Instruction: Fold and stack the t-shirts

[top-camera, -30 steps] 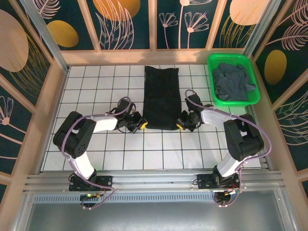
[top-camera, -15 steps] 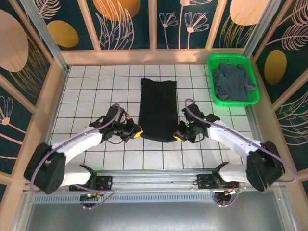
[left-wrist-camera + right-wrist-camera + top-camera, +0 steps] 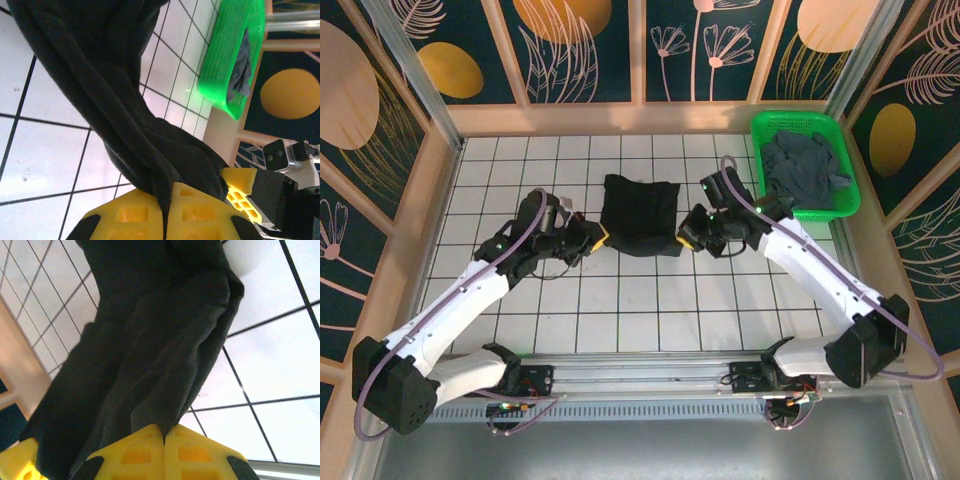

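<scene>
The left gripper (image 3: 597,238) is clamped on the near left corner of the black t-shirt (image 3: 640,215), which lies at its 3 o'clock, apparently doubled over, in the middle of the worktop (image 3: 620,310). The right gripper (image 3: 688,232) pinches the near right corner, with the cloth at its 9 o'clock. At its 2 o'clock, the green basket (image 3: 796,118) holds the crumpled blue-grey t-shirt (image 3: 805,168).

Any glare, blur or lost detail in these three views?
Top view: evenly lit and sharp, but the black t-shirt is a flat dark patch. Left wrist view: the white table blows out and the green basket looks oversaturated. Right wrist view: table washed out at right, yellow fingers slightly soft.
</scene>
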